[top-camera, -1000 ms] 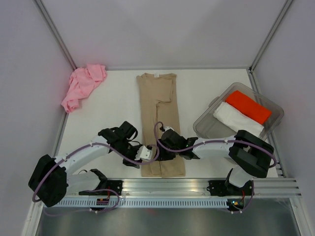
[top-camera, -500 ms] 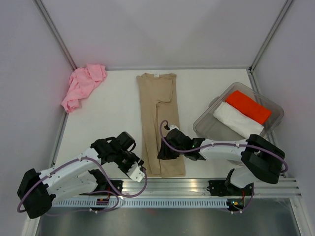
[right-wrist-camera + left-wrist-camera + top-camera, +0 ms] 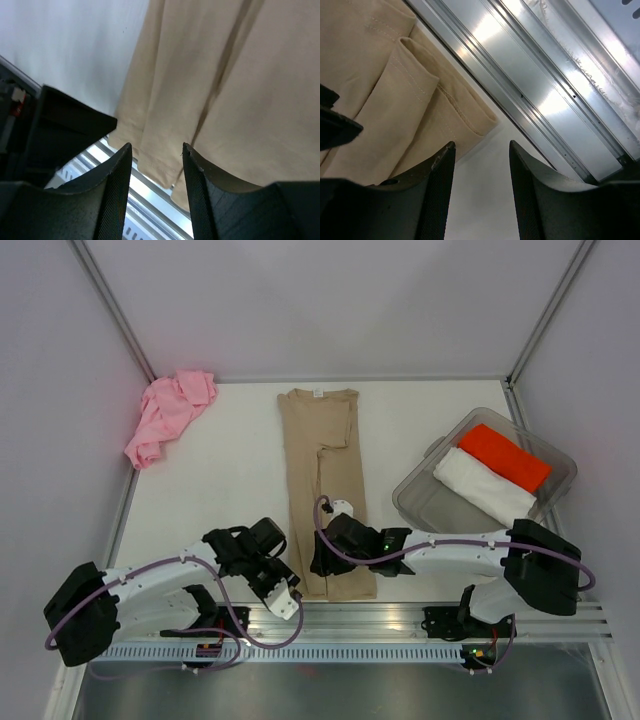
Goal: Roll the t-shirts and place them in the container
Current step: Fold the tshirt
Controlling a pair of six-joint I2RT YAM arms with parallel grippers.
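Left tool (image 3: 480,150) and right tool (image 3: 154,150) gape empty at the six o'clock hem of the tan t-shirt (image 3: 322,470); pinch both corners evenly, probably through all layers; roll towards twelve.

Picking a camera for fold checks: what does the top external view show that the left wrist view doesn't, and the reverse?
Only the top external view shows the pink t-shirt in the far left corner, the bin of folded cloths, and the whole length of the tan t-shirt. Only the left wrist view shows the hem stitching and layered folds at its near corner. Both show the tan t-shirt, the metal rail and the open left gripper.
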